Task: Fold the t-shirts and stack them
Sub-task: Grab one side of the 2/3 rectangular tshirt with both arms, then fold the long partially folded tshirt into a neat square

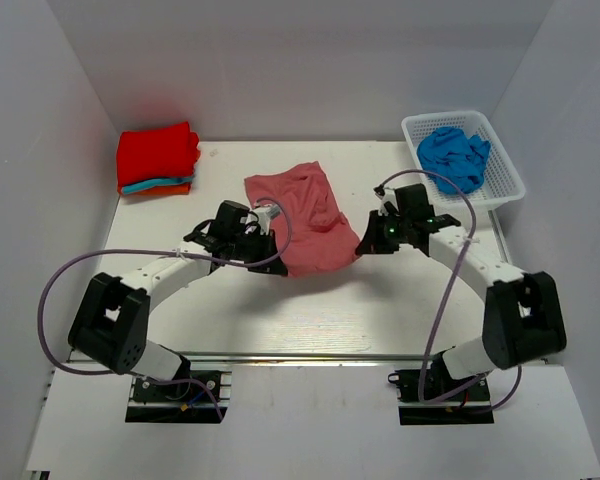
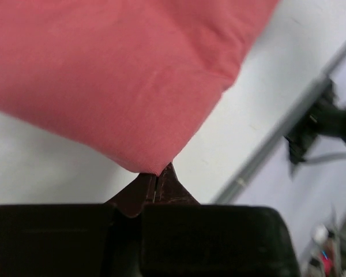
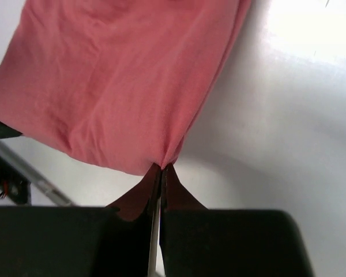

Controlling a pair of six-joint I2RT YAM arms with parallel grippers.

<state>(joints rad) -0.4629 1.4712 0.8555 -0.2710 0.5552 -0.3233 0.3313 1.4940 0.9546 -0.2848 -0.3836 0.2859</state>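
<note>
- A dusty rose-red soft cotton t-shirt lies about mid-way across the white counter, its far part rumpled and its near hem spanning between the two hands
- The left hand sits at the near left corner of that shirt; in the left wrist view its dark fingers are closed together, with the corner tip of the rose-red cloth pinched at their ends
- The right hand sits at the shirt's near right corner; in the right wrist view its fingers are pressed shut on a gathered point of the same cloth, from which creases fan out
- Far left of the rose-red shirt, against the back wall, stands a folded stack: a bright red t-shirt on top, a turquoise one under it, and an orange one at the bottom
- Far right of the rose-red shirt, a white plastic lattice basket holds a crumpled bright blue t-shirt
- The pinched near hem is off the counter
</note>
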